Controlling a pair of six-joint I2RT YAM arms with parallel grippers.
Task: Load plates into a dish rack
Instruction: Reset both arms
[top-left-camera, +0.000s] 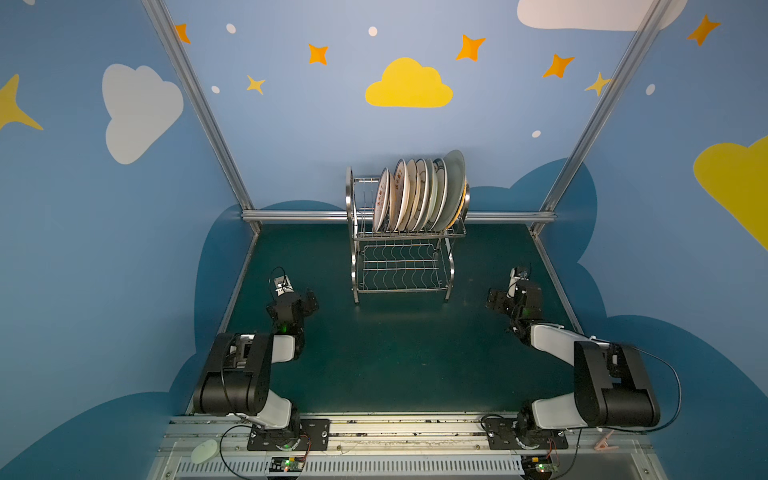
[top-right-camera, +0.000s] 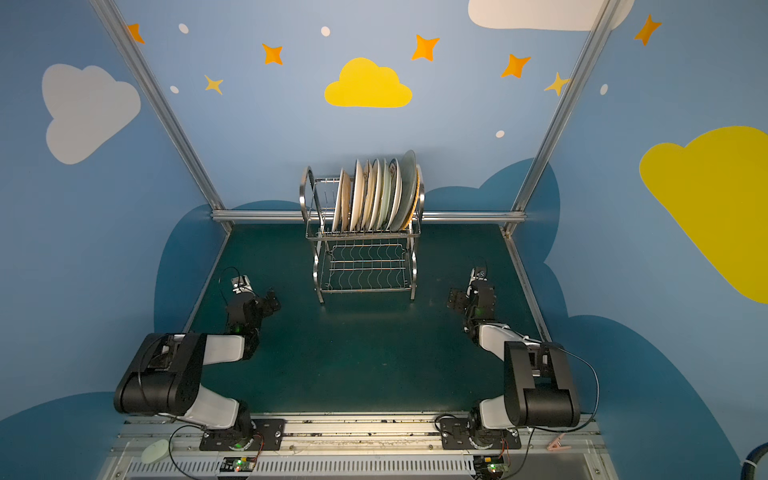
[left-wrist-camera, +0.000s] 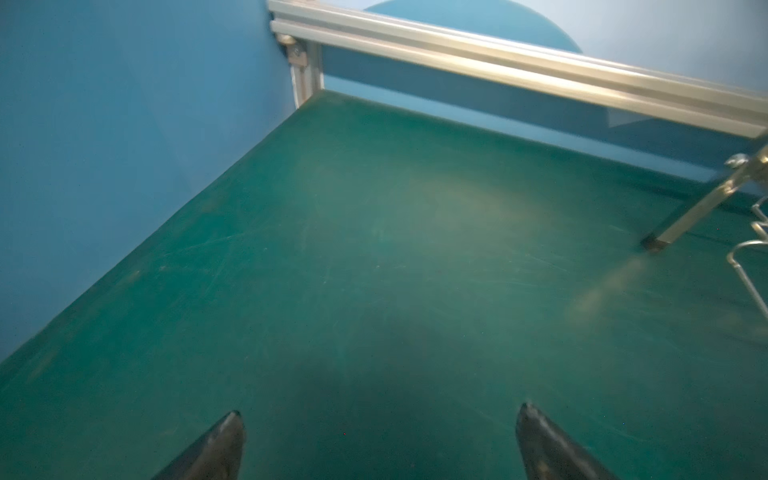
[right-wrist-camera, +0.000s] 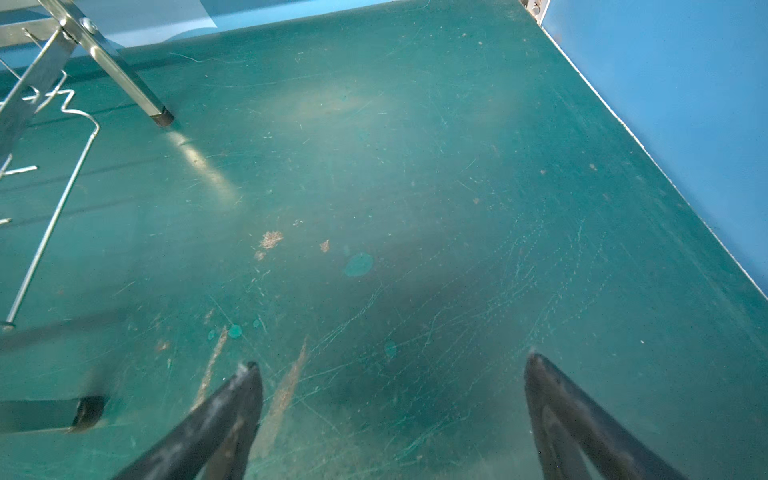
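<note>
Your left hand and right hand stood wide and empty above the dark green counter. The round dinner plates sat ahead and between them, on edge in the upper tier of the shiny steel wire dish rack. Swinging either hand inward could likely have clipped a rack leg and jolted those crowded, leaning plates out.

One dish rack, two tiers, four legs, ahead of and between the two grippers. Upper tier holds the plates: eight counted on edge, possibly a ninth at the far end, rims overlapping too much to tell. Two grippers: left gripper and right gripper, two fingers each. One pale oval lump behind the left gripper. One pink clip behind the right gripper.
</note>
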